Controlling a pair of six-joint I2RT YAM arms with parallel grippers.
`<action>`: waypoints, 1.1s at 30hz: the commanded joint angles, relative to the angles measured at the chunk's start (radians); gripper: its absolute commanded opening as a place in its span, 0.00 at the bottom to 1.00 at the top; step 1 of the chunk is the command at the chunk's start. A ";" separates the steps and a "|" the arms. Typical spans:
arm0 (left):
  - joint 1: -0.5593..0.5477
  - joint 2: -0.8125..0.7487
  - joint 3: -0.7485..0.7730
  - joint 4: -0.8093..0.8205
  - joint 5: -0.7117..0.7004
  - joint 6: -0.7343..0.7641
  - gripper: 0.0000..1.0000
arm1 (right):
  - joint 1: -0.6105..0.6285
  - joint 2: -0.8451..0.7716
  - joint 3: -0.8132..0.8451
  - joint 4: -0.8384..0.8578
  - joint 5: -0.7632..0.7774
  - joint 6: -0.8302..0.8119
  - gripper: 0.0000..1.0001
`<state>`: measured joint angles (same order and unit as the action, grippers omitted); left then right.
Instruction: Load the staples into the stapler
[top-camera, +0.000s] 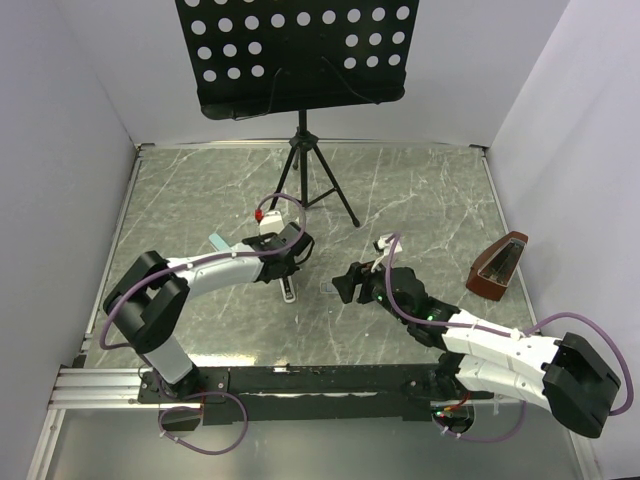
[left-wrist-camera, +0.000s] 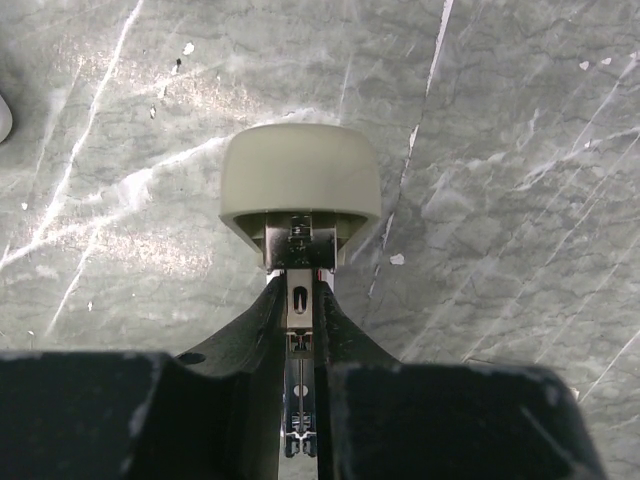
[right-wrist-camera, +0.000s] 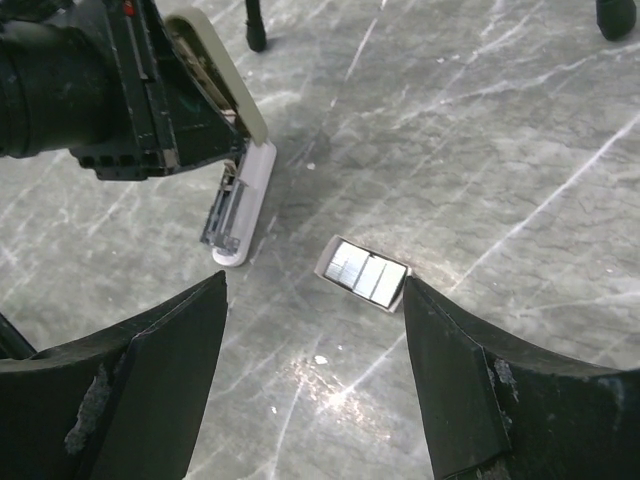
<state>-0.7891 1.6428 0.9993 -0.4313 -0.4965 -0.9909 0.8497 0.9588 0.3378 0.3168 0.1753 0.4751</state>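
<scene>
From the top camera, found the left gripper (top-camera: 283, 262) closed down on a small cream-and-white plastic stapler (top-camera: 289, 288) near the middle of the grey marble-patterned tabletop (top-camera: 430, 200), hinged open, base flat on the surface. Found the right gripper (top-camera: 345, 285) just beside it, jaws spread wide and holding nothing, above a tiny white cardboard box of staples (top-camera: 329, 288), there only a pale speck with contents unreadable. Noted a black perforated music stand (top-camera: 300, 50) at the far edge and a brown wedge-shaped object (top-camera: 498, 268) well apart to the right, and could not identify the latter. From the left wrist, saw the black fingers (left-wrist-camera: 255, 340) pinched on a narrow metal part under the rounded cream cap, nearly shut and gripping the stapler. Lost the lower end of that metal part behind the gripper body, and could not tell of any staples already inside. From the right wrist, saw the box (right-wrist-camera: 363, 272) lying open on the table between the two spread fingertips, touching neither, silvery-grey strips side by side inside, the stapler's white base near it to the left. Judged the strips light, stiff yet brittle, slick, and apt to snap or shed staples under a squeeze across the middle. Thought them best taken by the long edges, or the box gently by its cardboard walls. Could not count the strips for certain, nor gauge the depth of the box.
</scene>
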 joint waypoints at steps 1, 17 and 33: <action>-0.015 0.003 0.041 0.002 -0.014 -0.029 0.12 | -0.014 -0.003 0.047 -0.016 0.016 -0.021 0.78; -0.025 -0.208 0.068 -0.072 0.006 -0.038 0.96 | -0.020 0.006 0.182 -0.295 0.066 -0.030 0.80; 0.099 -0.837 0.021 -0.021 -0.200 0.481 0.99 | -0.040 0.437 0.653 -0.800 -0.031 0.036 0.80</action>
<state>-0.6926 0.9016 1.0142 -0.4881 -0.5785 -0.7399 0.8177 1.2926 0.8612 -0.3134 0.1719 0.4866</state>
